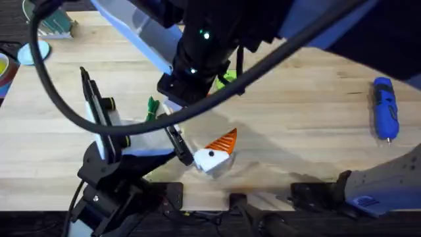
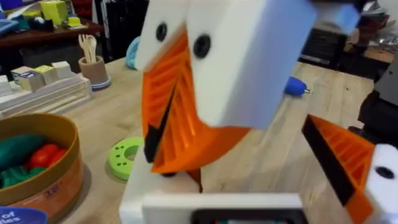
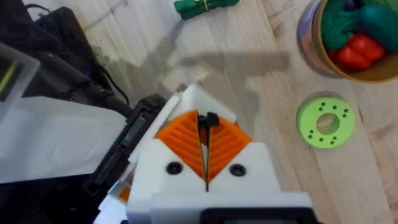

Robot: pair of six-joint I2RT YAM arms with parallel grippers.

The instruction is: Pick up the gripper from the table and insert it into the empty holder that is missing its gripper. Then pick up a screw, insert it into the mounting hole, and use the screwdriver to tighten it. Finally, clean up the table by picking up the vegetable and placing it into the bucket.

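The right gripper [image 3: 207, 134] has its orange ribbed pads pressed together on a small black part [image 3: 209, 119] at their tips. This is probably the screw, though too little of it shows to be sure. The gripper hangs close over the left gripper [image 1: 217, 150], whose fingers stand spread.

A screw this small would be light, stiff and smooth. It is likely to twist or slip between the pads, so a hold across its shank, with the tip left free, seems safest.

Whether the loose orange pad sits in the empty holder cannot be told, because the right gripper covers that spot in the left wrist view.

Just beyond lies the dark green toy vegetable [image 3: 205, 6], apart from everything. It looks light and easy to pinch across its middle.

Farther on are a green holed disc [image 3: 326, 121] and the bucket [image 3: 309, 38], already holding red and green toys. The blue screwdriver [image 1: 385, 108] lies well apart, untouched.
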